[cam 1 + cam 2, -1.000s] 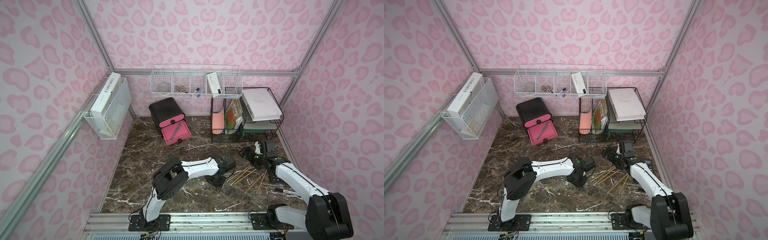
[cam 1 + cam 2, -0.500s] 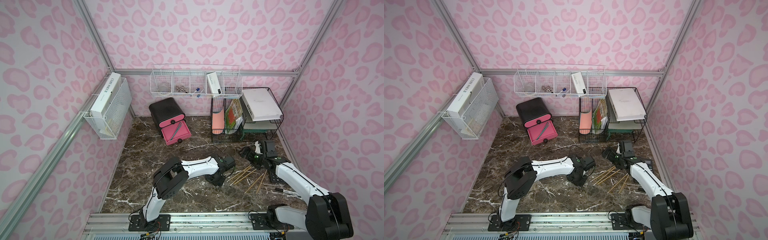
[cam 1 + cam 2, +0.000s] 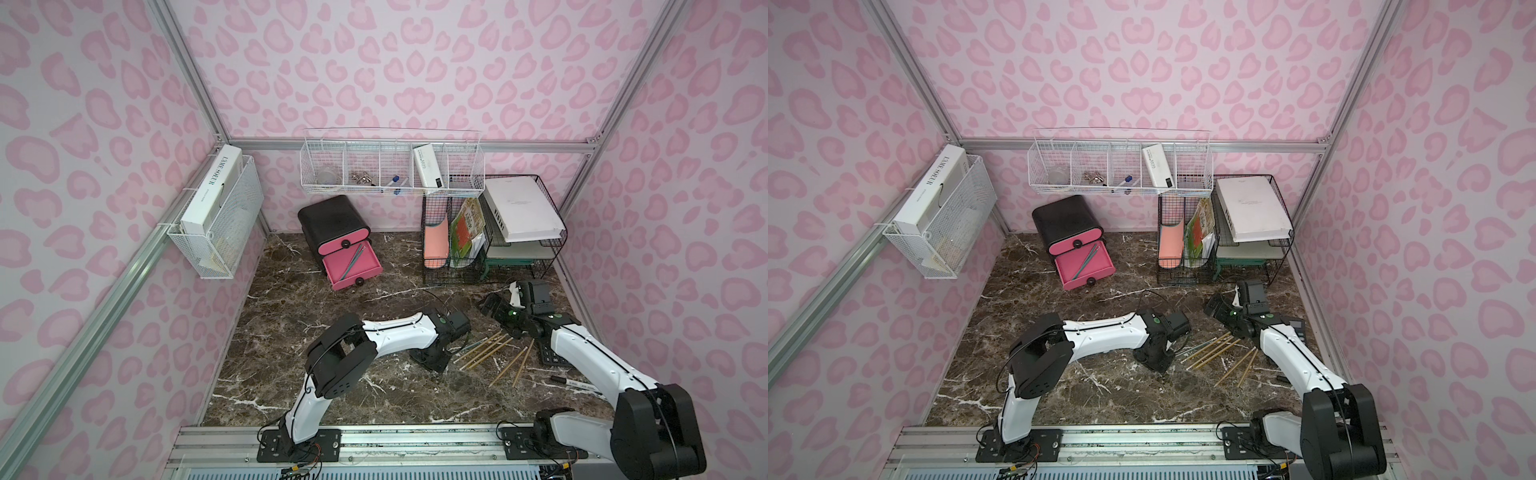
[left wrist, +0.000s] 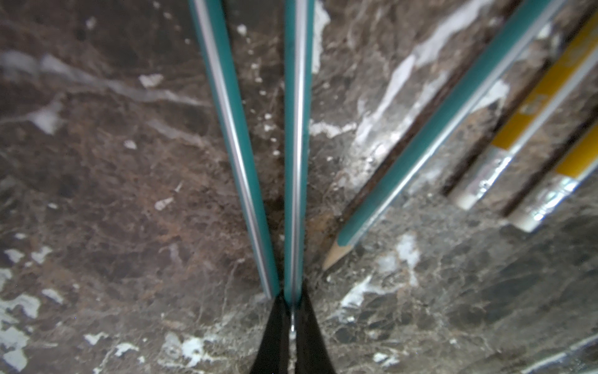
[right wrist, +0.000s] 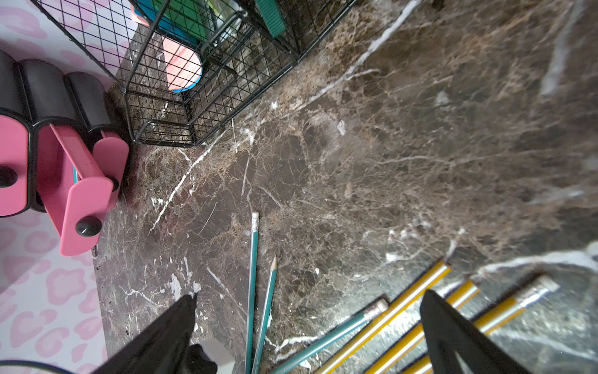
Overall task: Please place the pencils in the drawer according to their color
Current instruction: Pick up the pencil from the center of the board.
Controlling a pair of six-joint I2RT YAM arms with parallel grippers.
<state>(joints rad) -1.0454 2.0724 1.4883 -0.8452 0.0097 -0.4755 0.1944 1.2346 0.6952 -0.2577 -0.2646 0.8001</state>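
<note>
Left wrist view shows the left gripper closed on a thin teal pencil with a shiny edge, lying on the marble table. The right gripper stands wide open.

We see two arms built of smooth white links and bulky black joints: the left arm and the right arm. A small green dot marks each arm. A thin black cable loops off the left arm. Black base plates carry screws and red wires. The end effector fingers are black tapered wedges.
</note>
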